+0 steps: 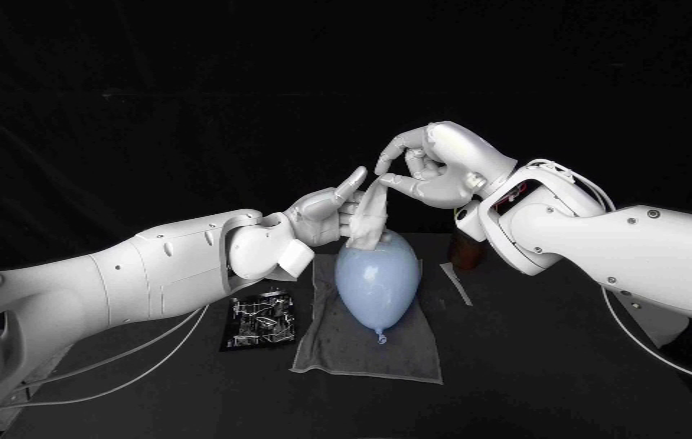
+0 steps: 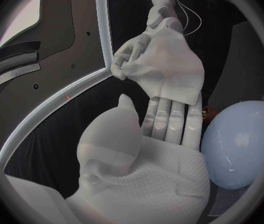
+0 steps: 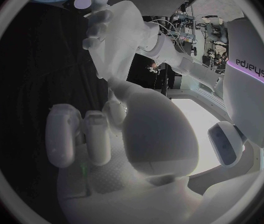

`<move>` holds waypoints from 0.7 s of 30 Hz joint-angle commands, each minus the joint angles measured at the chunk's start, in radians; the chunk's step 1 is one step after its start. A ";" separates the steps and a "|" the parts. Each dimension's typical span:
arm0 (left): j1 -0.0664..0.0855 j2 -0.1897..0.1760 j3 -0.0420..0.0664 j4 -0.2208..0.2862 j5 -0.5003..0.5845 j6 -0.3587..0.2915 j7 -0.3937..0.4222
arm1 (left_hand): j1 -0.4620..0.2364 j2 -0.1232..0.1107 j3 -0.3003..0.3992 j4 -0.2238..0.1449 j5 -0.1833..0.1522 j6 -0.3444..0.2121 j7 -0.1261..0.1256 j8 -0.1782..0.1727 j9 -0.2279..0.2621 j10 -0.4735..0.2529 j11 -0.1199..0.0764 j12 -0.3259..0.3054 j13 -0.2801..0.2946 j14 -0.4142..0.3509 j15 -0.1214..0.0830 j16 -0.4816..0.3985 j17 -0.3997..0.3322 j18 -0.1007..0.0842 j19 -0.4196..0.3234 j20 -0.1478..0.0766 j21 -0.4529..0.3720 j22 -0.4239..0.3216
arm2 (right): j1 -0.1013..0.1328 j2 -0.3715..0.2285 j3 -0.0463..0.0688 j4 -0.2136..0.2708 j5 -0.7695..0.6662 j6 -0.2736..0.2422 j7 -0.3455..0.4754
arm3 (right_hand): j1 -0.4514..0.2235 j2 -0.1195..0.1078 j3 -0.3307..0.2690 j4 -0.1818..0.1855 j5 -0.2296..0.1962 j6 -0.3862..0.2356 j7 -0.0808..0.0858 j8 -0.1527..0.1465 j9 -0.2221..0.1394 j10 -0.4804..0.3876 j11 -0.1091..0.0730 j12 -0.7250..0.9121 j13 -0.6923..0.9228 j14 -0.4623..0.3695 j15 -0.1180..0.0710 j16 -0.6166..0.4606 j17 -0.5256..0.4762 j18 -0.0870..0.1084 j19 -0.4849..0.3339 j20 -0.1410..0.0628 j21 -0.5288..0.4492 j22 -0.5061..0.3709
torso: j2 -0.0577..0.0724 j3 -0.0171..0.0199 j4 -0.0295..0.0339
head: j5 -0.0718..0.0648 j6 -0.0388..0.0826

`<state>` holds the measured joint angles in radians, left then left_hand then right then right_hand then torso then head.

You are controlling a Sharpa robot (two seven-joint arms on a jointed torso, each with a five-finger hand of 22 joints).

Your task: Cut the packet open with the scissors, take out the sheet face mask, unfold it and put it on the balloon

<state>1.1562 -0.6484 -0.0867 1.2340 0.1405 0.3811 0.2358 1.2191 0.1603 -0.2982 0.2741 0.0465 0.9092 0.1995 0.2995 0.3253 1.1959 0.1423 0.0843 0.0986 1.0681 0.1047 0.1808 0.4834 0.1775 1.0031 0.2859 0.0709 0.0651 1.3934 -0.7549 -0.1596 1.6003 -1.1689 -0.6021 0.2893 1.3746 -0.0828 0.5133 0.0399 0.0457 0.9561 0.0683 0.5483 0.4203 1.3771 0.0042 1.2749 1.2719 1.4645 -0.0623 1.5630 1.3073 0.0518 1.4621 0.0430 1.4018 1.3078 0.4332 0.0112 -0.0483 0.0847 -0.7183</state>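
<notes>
1. Both the left robot hand [image 1: 329, 217] and the right robot hand [image 1: 433, 164] meet at the sheet face mask [image 1: 374, 217], just above the balloon [image 1: 378, 279].
2. The right robot hand pinches the mask's top edge. The left robot hand lays straight fingers against its lower part, and we cannot tell whether it grips.
3. The balloon lies on a grey cloth [image 1: 361, 354], with the packet [image 1: 260, 321] beside it.
4. We judge unfolding is in hand, as the mask looks bunched.
5. Next we need a second firm hold, then a spread and a lowering onto the balloon.

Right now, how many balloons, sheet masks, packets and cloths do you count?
balloon: 1
sheet mask: 1
packet: 1
grey cloth: 1
Total: 4
</notes>
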 commanded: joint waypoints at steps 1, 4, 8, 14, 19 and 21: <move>0.001 -0.002 0.001 0.003 -0.040 0.031 -0.002 | 0.018 -0.011 -0.019 0.007 0.001 -0.017 0.005 -0.012 -0.003 -0.018 0.005 -0.012 -0.004 -0.013 0.005 -0.010 0.001 0.003 -0.016 0.002 -0.007 -0.001 | 0.000 -0.002 0.001 -0.001 0.003 -0.020 0.009 | -0.005 0.001 0.005 -0.001 0.003 0.007 0.000 0.004 0.001 0.018 -0.010 -0.002 0.001 0.104 -0.004 0.002 0.255 -0.018 0.061 -0.003 0.004 0.218 | 0.000 -0.0001 0.0004 | 0.000 0.001; 0.001 -0.005 0.001 0.004 -0.045 0.035 0.001 | 0.024 -0.016 -0.026 0.008 0.001 -0.017 0.006 -0.013 -0.003 -0.018 0.005 -0.012 -0.004 -0.014 0.005 -0.011 0.002 0.003 -0.019 0.002 -0.007 -0.001 | 0.000 -0.002 0.001 -0.005 0.003 -0.020 0.008 | -0.005 0.001 0.005 -0.001 0.003 0.007 0.000 0.004 0.001 0.018 -0.010 -0.002 0.001 0.104 -0.004 0.002 0.255 -0.018 0.061 -0.003 0.004 0.218 | 0.000 0.0000 0.0002 | 0.000 0.001; 0.001 -0.008 0.001 0.004 -0.043 0.040 0.007 | 0.045 -0.017 -0.035 0.008 0.001 -0.009 0.002 -0.009 0.000 -0.014 0.002 -0.011 -0.003 -0.011 0.004 -0.013 0.005 0.004 -0.022 0.002 -0.005 0.000 | 0.000 -0.003 0.001 -0.008 0.003 -0.015 0.007 | -0.006 0.001 0.006 -0.001 0.003 0.007 0.001 0.004 0.001 0.018 -0.010 -0.002 0.001 0.104 -0.003 0.003 0.256 -0.019 0.061 -0.003 0.005 0.218 | 0.000 -0.0001 0.0000 | 0.000 0.002; 0.001 -0.008 0.001 0.003 -0.040 0.047 0.014 | 0.213 0.011 -0.007 -0.057 0.002 0.010 -0.014 -0.001 0.006 -0.006 -0.009 -0.008 -0.001 -0.006 -0.004 -0.016 0.015 0.005 -0.019 0.002 -0.002 0.002 | 0.000 -0.002 0.001 -0.008 0.003 -0.003 0.004 | -0.006 0.001 0.006 -0.001 0.003 0.007 0.001 0.004 0.001 0.018 -0.010 -0.002 0.001 0.104 -0.003 0.003 0.256 -0.019 0.061 -0.003 0.005 0.218 | 0.000 -0.0003 0.0000 | -0.001 0.001; 0.001 -0.008 0.001 0.003 -0.039 0.045 0.022 | 0.364 0.061 0.052 -0.128 0.003 0.022 -0.032 0.000 0.004 -0.004 -0.023 -0.011 -0.005 -0.007 -0.012 -0.021 0.020 0.005 -0.019 0.002 -0.003 0.001 | 0.000 -0.001 0.001 -0.005 0.002 0.004 0.004 | -0.006 0.001 0.006 -0.001 0.003 0.007 0.001 0.004 0.001 0.018 -0.010 -0.002 0.001 0.104 -0.003 0.003 0.256 -0.019 0.061 -0.003 0.005 0.218 | 0.000 -0.0001 0.0003 | -0.001 0.000; 0.001 -0.007 0.001 0.002 -0.039 0.042 0.026 | 0.412 0.072 0.069 -0.152 0.002 0.026 -0.033 -0.001 0.003 -0.002 -0.025 -0.013 -0.009 -0.008 -0.013 -0.024 0.022 0.005 -0.018 0.001 -0.003 0.002 | 0.000 -0.001 0.001 -0.005 0.002 0.006 0.003 | -0.006 0.001 0.006 -0.001 0.003 0.007 0.001 0.004 0.001 0.018 -0.010 -0.002 0.001 0.104 -0.003 0.003 0.256 -0.019 0.061 -0.003 0.005 0.218 | 0.000 0.0000 0.0005 | 0.000 0.000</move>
<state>1.1564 -0.6574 -0.0867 1.2345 0.1029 0.4036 0.2380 1.6196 0.2296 -0.2320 0.1297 0.0465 0.9323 0.1698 0.2959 0.3303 1.1921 0.1229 0.0755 0.0915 1.0613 0.0999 0.1589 0.5041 0.1769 0.9879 0.2911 0.0677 0.0658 1.3931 -0.7563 -0.1596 1.5940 -1.1641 -0.6083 0.2896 1.3747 -0.0830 0.5133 0.0399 0.0458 0.9559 0.0683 0.5471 0.4193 1.3771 0.0042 1.2728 1.2719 1.4645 -0.0622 1.5604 1.3082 0.0519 1.4618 0.0432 1.4018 1.3080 0.4328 0.0110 -0.0481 0.0836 -0.7172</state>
